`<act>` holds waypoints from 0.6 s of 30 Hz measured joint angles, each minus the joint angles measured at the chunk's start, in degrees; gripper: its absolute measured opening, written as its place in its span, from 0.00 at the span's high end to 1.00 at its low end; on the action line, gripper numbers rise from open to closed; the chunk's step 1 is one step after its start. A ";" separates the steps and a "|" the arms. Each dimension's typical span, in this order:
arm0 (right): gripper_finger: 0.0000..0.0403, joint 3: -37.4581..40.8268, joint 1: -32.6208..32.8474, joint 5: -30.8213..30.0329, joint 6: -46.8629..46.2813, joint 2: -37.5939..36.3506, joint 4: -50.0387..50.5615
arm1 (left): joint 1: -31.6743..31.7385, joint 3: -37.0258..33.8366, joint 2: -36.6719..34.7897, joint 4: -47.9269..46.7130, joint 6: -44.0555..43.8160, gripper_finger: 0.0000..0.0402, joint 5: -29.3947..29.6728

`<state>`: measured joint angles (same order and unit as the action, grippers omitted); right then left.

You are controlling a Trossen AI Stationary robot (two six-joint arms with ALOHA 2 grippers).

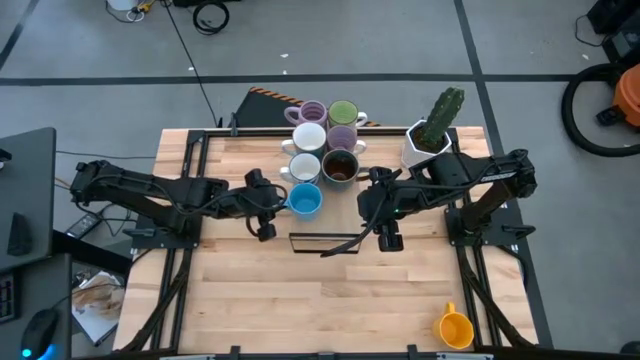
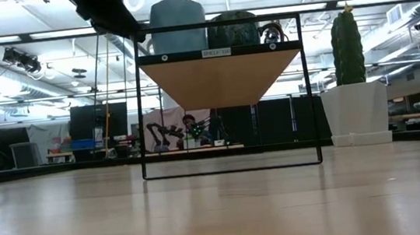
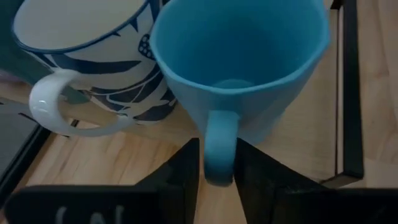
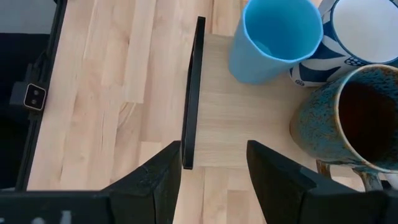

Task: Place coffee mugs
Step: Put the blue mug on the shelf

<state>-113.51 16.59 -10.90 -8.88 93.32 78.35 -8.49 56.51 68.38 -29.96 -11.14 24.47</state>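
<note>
Seven mugs stand in two rows on a raised shelf point(image 1: 330, 222) with a wooden top. Farthest are a lilac mug point(image 1: 312, 110) and a green mug point(image 1: 343, 112). Nearer come a white mug point(image 1: 308, 137), a second lilac mug point(image 1: 343, 137), a blue-patterned white mug point(image 1: 304, 166) and a dark brown mug point(image 1: 340, 167). The blue mug point(image 1: 305, 201) is nearest. My left gripper point(image 1: 283, 200) is opening around the handle of the blue mug point(image 3: 239, 62). My right gripper point(image 1: 385, 215) hovers open over the shelf's right side point(image 4: 214, 174). An orange mug point(image 1: 455, 328) sits on the table by its near edge. My left gripper is letting go of the blue mug's handle point(image 3: 217, 134), still between its two fingers point(image 3: 186, 168). It comes in slanting down from the table's left. The mug stands upright with its base on the shelf top point(image 2: 177, 23).
A white angular pot with a green cactus point(image 1: 430, 135) stands right of the mugs, close to my right arm. The shelf's black frame point(image 2: 231, 168) rises from the table's middle. Bare wood lies left, right and near of it.
</note>
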 joint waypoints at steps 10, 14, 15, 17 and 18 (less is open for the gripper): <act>0.53 0.00 1.32 -0.07 -0.20 0.00 -0.04 | -0.09 0.00 -0.09 0.07 1.05 0.67 0.16; 0.53 0.00 1.45 -0.07 -0.34 0.00 -0.03 | -0.38 0.00 -1.46 0.11 2.53 0.67 -0.62; 0.53 0.00 1.45 -0.07 -0.43 0.00 -0.02 | -0.38 0.00 -1.96 0.03 2.94 0.67 -0.65; 0.53 0.00 1.38 -0.09 -0.61 0.00 -0.02 | -0.43 0.00 -3.08 0.25 3.28 0.66 -0.73; 0.53 0.00 1.41 -0.15 -0.63 0.02 -0.02 | -0.49 0.00 -3.64 0.03 3.28 0.66 -0.74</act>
<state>-113.51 18.00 -11.05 -9.52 93.34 78.32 -8.98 56.51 64.74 -29.93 -7.85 23.73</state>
